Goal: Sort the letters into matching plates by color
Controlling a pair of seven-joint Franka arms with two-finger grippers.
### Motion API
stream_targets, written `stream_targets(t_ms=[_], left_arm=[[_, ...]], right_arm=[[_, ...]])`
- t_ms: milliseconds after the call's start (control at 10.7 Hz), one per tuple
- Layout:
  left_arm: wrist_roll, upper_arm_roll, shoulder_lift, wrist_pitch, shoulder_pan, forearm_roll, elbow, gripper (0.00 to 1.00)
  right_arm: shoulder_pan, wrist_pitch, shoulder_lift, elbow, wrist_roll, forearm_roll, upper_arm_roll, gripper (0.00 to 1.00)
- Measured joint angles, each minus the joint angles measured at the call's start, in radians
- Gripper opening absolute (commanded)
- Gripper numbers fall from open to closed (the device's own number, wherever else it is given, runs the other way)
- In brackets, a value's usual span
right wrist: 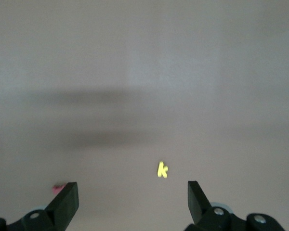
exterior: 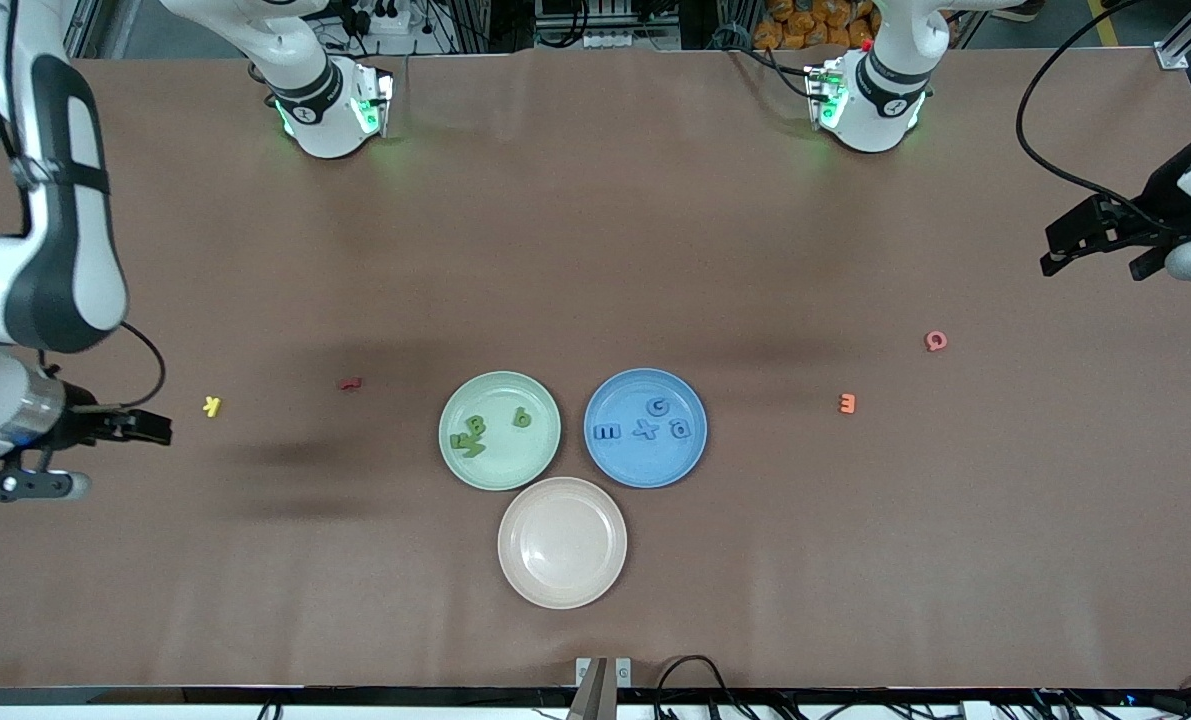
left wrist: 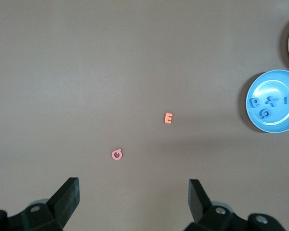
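Observation:
Several green letters (exterior: pixel 472 436) lie in the pale green plate (exterior: pixel 515 468) at the table's middle. Several blue letters (exterior: pixel 645 430), one a plus sign, lie in the blue plate (exterior: pixel 647 470) beside it, toward the left arm's end. That plate (left wrist: pixel 279 121) and its letters (left wrist: pixel 272 101) also show in the left wrist view. My left gripper (exterior: pixel 1095 262) (left wrist: pixel 134 185) is open and empty, up over bare table at the left arm's end. My right gripper (exterior: pixel 150 428) (right wrist: pixel 132 187) is open and empty, up over bare table at the right arm's end.
A beige plate (exterior: pixel 562 585) sits nearer the front camera than the two plates. A yellow K (exterior: pixel 212 405) (right wrist: pixel 163 169) and a dark red piece (exterior: pixel 350 382) lie toward the right arm's end. An orange E (exterior: pixel 848 403) (left wrist: pixel 168 118) and a pink letter (exterior: pixel 936 341) (left wrist: pixel 117 154) lie toward the left arm's end.

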Motion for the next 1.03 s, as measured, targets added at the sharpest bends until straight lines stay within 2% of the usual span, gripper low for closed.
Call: stream_targets(t_ms=[280,653,1025], left_arm=[[0.000,-0.001,0.018,-0.002,-0.001,0.002,0.046,1.00],[0.015,0.000,0.024,-0.003,0.005,0.002,0.055,1.00],[0.075,0.001,0.024,-0.004,0.009,0.003,0.057,1.00]], right_arm=[[0.002,-0.173,-0.119,0.055,0.000,-0.004,0.000,1.00],[0.005,-0.365,-0.297,0.062,0.001,-0.004,0.001,1.00],[0.010,-0.457,-0.407,0.045,0.039,-0.003,0.008,1.00]])
